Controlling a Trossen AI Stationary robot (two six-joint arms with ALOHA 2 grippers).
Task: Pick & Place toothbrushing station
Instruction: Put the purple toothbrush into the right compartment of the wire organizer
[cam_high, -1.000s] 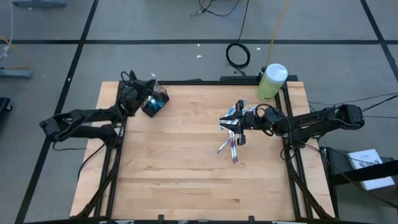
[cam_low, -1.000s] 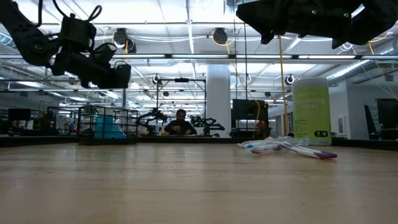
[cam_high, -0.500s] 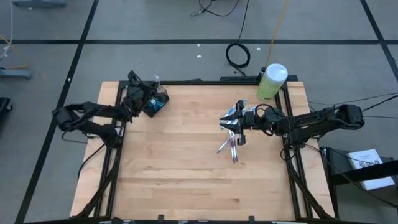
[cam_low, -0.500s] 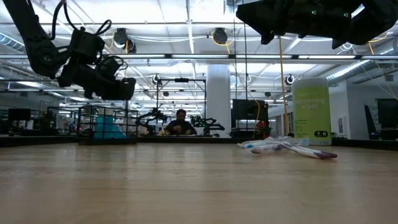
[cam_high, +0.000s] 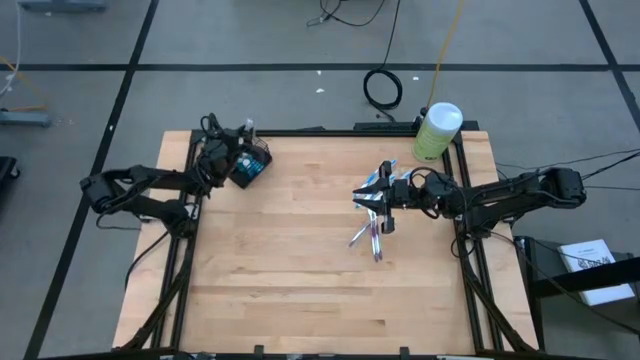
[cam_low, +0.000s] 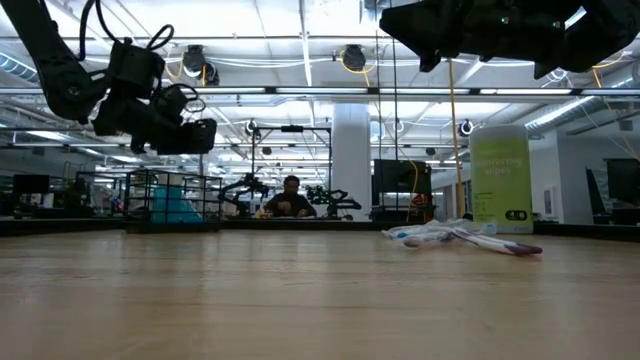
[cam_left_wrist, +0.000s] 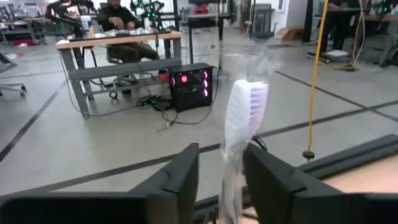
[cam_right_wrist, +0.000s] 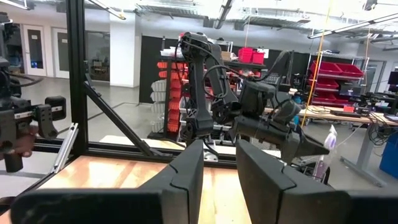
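The dark wire-mesh cup (cam_high: 250, 168) sits at the table's far left corner with blue showing inside it. My left gripper (cam_high: 238, 148) hovers level just above it, open. A toothbrush (cam_left_wrist: 244, 118) with white bristles stands upright between its fingers (cam_left_wrist: 186, 168), close to one of them. Several blue-and-white toothbrushes (cam_high: 372, 228) lie in a loose pile on the table at the right of centre. My right gripper (cam_high: 380, 203) hangs above that pile, open, with nothing between its fingers (cam_right_wrist: 219, 143). My left gripper has the upright toothbrush's neck (cam_left_wrist: 235, 163) between its two level fingers. A gap shows on one side of the brush. Whether the other finger touches the brush, I cannot tell.
A pale green canister (cam_high: 436, 130) with a white lid stands at the table's far right corner. Black frame rails run along the table's left, right and far edges. Bare wood (cam_high: 300, 280) covers the middle and near half of the table. A person sits far off in the room.
My left arm has drawn its elbow in toward the table, and its gripper has sunk a little over the mesh cup. The pile of toothbrushes lies as before.
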